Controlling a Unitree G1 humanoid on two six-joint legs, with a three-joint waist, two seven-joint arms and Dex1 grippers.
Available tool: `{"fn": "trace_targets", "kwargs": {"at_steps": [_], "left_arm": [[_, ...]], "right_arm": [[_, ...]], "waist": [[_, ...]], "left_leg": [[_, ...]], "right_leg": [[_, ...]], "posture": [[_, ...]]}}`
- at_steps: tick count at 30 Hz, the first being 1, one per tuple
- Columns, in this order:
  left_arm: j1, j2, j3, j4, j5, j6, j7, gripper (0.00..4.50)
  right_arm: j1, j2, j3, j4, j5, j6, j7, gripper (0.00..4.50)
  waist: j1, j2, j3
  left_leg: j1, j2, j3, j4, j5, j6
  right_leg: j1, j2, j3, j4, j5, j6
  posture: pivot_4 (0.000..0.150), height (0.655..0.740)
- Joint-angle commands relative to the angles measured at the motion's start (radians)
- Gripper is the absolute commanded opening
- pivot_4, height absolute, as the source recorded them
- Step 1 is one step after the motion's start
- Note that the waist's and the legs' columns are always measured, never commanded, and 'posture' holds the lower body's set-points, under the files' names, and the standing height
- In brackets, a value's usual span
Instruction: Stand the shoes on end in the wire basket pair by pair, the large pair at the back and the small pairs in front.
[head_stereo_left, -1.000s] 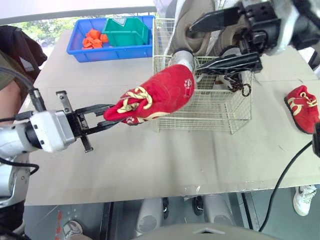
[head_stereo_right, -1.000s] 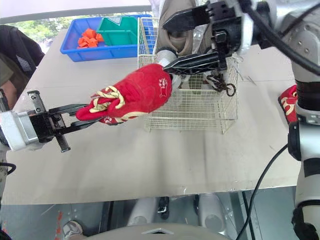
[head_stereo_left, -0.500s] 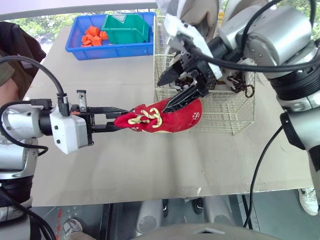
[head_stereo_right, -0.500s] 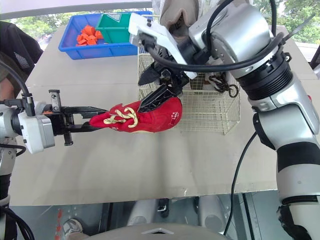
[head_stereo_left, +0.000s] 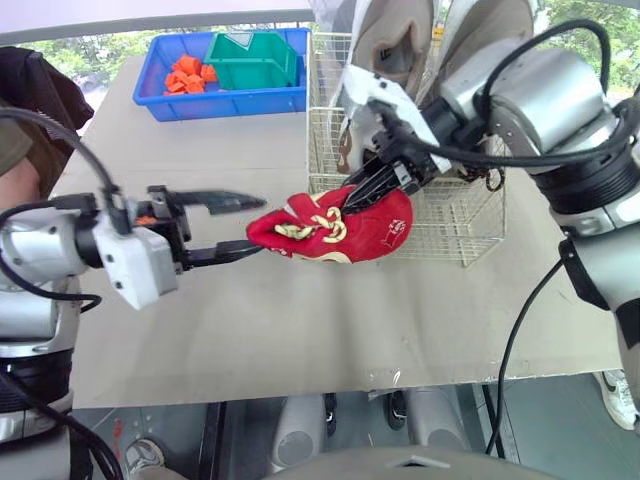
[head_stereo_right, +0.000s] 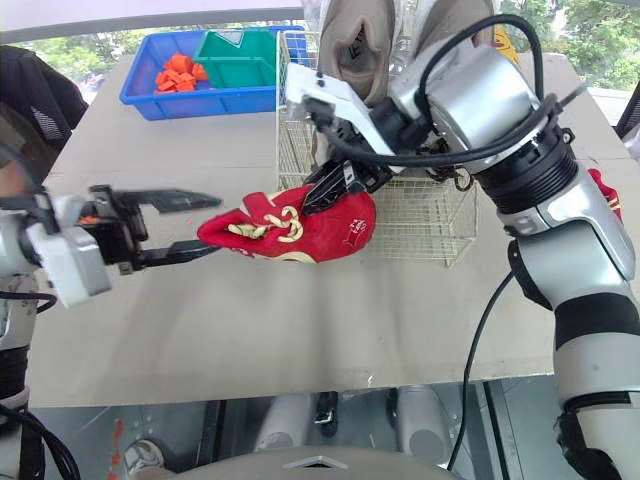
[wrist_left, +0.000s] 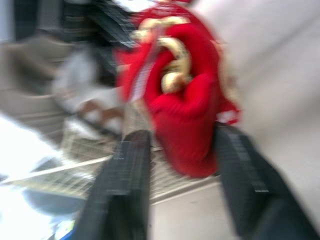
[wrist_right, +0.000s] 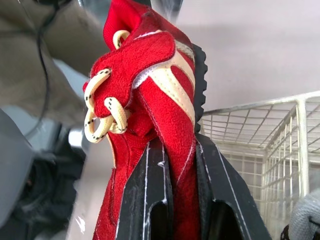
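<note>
Right claw (wrist_right: 176, 142): closed down narrow on the red shoe (head_stereo_left: 340, 225), its two black fingers (wrist_right: 150, 195) pinching the fabric on the toe side of the shoe, close by the yellow laces (head_stereo_left: 320, 222).
Left claw (head_stereo_left: 254, 225): partly open. One finger points out level and the lower one reaches toward the shoe's left end. In the left wrist view that end sits between the two fingers, but it is too blurred to tell whether either one touches it.
Red shoe: is held roughly level, lengthwise from left to right, with the laces turned up and toward the left. It is outside the wire basket (head_stereo_left: 450, 235), just in front of the near wall at the basket's left corner. The sole hangs clear of the table.
Wire basket: stands on the table, right of the middle, on the far side of the held shoe.
Large pair (head_stereo_left: 395, 45): two big tan shoes standing on end, side by side, along the far side of the basket, their openings facing the near side.
Second red shoe (head_stereo_right: 602, 190): lies on the table to the right of the basket, with only its edge in sight.
Blue tray (head_stereo_left: 225, 103): sits at the far left of the table, close by the basket's left wall. It holds a green bin (head_stereo_left: 250, 65) and a heap of orange pieces (head_stereo_left: 185, 75).
Table (head_stereo_left: 300, 320): has a pale beige top, bare on the near side of the shoe.
Person: a dark sleeve (head_stereo_left: 30, 90) shows at the far left edge.
</note>
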Motion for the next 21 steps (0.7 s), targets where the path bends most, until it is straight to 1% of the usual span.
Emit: {"fn": "trace_targets", "kwargs": {"at_steps": [1, 2, 4, 5, 7, 9, 10, 11, 13, 14, 16, 19, 21], "left_arm": [[0.109, -0.003, 0.167, -0.13, -0.324, 0.447, 0.341, 4.01], [0.15, -0.007, 0.211, -0.149, -0.444, 0.56, 0.427, 4.45], [0.255, -0.035, 0.305, -0.172, -0.663, 0.717, 0.545, 4.45], [0.308, -0.061, 0.346, -0.182, -0.73, 0.763, 0.587, 4.45], [0.437, -0.122, 0.406, -0.229, -0.935, 0.856, 0.67, 4.45], [0.517, -0.181, 0.414, -0.306, -1.036, 0.889, 0.731, 4.45], [0.545, -0.215, 0.392, -0.36, -1.109, 0.894, 0.772, 4.45], [0.566, -0.245, 0.367, -0.408, -1.155, 0.896, 0.806, 4.45], [0.594, -0.289, 0.297, -0.493, -1.133, 0.903, 0.834, 4.45], [0.584, -0.311, 0.26, -0.519, -1.12, 0.897, 0.858, 4.45], [0.541, -0.343, 0.194, -0.546, -1.107, 0.879, 0.917, 4.45], [0.476, -0.37, 0.109, -0.569, -1.068, 0.874, 0.961, 4.45], [0.423, -0.386, 0.07, -0.568, -1.065, 0.863, 0.988, 4.45]], "right_arm": [[0.013, 0.015, -0.149, -0.016, 0.096, 0.057, -0.006, 0.0], [0.02, 0.023, -0.178, -0.015, 0.106, 0.069, -0.027, 0.0], [0.037, 0.053, -0.247, -0.014, 0.132, 0.09, -0.083, 0.0], [0.043, 0.073, -0.285, -0.009, 0.15, 0.109, -0.112, 0.0], [0.062, 0.11, -0.346, -0.017, 0.168, 0.118, -0.181, 0.0], [0.084, 0.152, -0.399, -0.03, 0.193, 0.119, -0.241, 0.0], [0.094, 0.181, -0.429, -0.031, 0.208, 0.126, -0.28, 0.0], [0.101, 0.205, -0.45, -0.031, 0.217, 0.132, -0.313, 0.0], [0.114, 0.248, -0.487, -0.034, 0.239, 0.14, -0.365, 0.0], [0.12, 0.266, -0.499, -0.038, 0.248, 0.143, -0.387, 0.0], [0.133, 0.292, -0.512, -0.049, 0.263, 0.14, -0.422, 0.0], [0.149, 0.312, -0.522, -0.065, 0.283, 0.14, -0.455, 0.0], [0.157, 0.315, -0.518, -0.069, 0.289, 0.135, -0.471, 0.0]], "waist": [[-0.004, 0.0, 0.0], [-0.005, 0.0, 0.0], [-0.007, 0.0, 0.0], [-0.013, 0.0, 0.0], [-0.022, 0.0, 0.0], [-0.026, 0.0, 0.0], [-0.023, -0.001, 0.0], [-0.021, -0.001, 0.0], [-0.015, -0.001, 0.0], [-0.014, -0.001, 0.0], [-0.008, -0.001, -0.001], [-0.001, -0.001, -0.001], [0.0, -0.001, -0.001]], "left_leg": [[0.0, 0.0, -0.001, 0.0, 0.0, 0.0], [0.0, 0.001, -0.002, 0.0, 0.0, 0.0], [0.001, 0.001, -0.003, 0.0, 0.0, 0.0], [0.001, 0.002, -0.004, 0.0, 0.0, 0.0], [0.002, 0.003, -0.004, 0.0, 0.0, 0.0], [0.001, 0.003, -0.005, 0.0, 0.0, -0.001], [0.001, 0.002, -0.005, 0.0, 0.0, -0.001], [0.001, 0.001, -0.006, 0.0, 0.0, -0.001], [0.001, 0.0, -0.008, 0.0, 0.0, -0.001], [0.001, -0.001, -0.009, 0.001, 0.0, -0.002], [0.002, -0.002, -0.008, 0.001, 0.0, -0.002], [0.002, -0.002, -0.008, 0.001, 0.001, -0.002], [0.002, -0.002, -0.008, 0.001, 0.001, -0.001]], "right_leg": [[0.0, 0.0, 0.0, 0.001, 0.0, 0.0], [0.0, 0.0, 0.0, 0.001, 0.0, 0.0], [0.0, 0.0, 0.0, 0.003, 0.0, 0.001], [0.0, 0.0, 0.0, 0.003, 0.0, 0.001], [0.0, 0.0, 0.0, 0.004, 0.0, 0.001], [0.0, -0.001, -0.001, 0.004, 0.0, 0.001], [0.0, -0.002, -0.001, 0.004, 0.0, 0.0], [0.0, -0.002, -0.002, 0.003, 0.0, 0.0], [0.002, -0.003, -0.003, 0.004, 0.0, 0.0], [0.002, -0.003, -0.003, 0.004, -0.001, -0.003], [0.003, -0.003, -0.002, 0.004, -0.002, -0.004], [0.003, -0.001, -0.002, 0.004, -0.002, -0.004], [0.003, -0.001, -0.002, 0.004, -0.001, -0.003]], "posture": [[0.15, 0.74], [0.15, 0.74], [0.15, 0.74], [0.15, 0.74], [0.15, 0.74], [0.15, 0.74], [0.15, 0.74], [0.15, 0.74], [0.15, 0.74], [0.15, 0.74], [0.15, 0.74], [0.15, 0.74], [0.15, 0.74]]}}
